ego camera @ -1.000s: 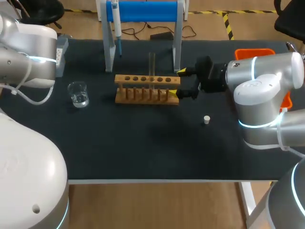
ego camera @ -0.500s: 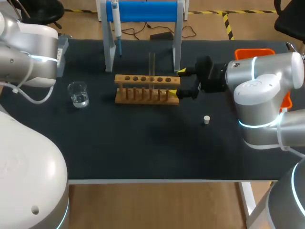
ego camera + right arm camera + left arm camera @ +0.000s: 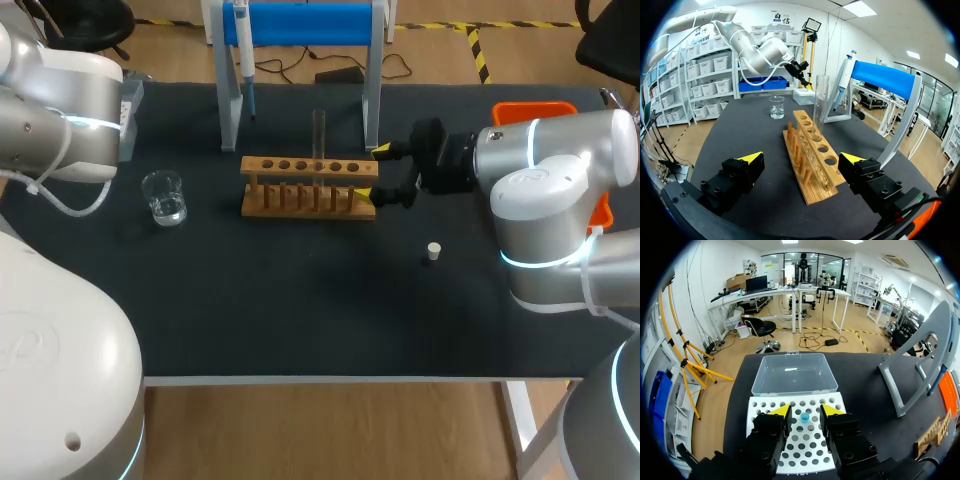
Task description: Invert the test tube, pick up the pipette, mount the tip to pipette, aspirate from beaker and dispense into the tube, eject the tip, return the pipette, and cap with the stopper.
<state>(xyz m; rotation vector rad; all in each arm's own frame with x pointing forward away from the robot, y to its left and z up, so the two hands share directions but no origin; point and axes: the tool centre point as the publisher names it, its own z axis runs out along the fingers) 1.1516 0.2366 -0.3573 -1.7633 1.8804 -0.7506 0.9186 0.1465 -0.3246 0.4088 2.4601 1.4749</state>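
As both jaws gape empty, rack (image 3: 812, 156) ahead

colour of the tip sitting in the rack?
Light blue tip, standing in a white rack; shows best in the left wrist view.

Clear test tube (image 3: 319, 135) upright in wooden rack (image 3: 309, 187)

One tube (image 3: 319, 135), beaker (image 3: 164, 197), stopper (image 3: 433, 251), perhaps one tip (image 3: 804, 417)
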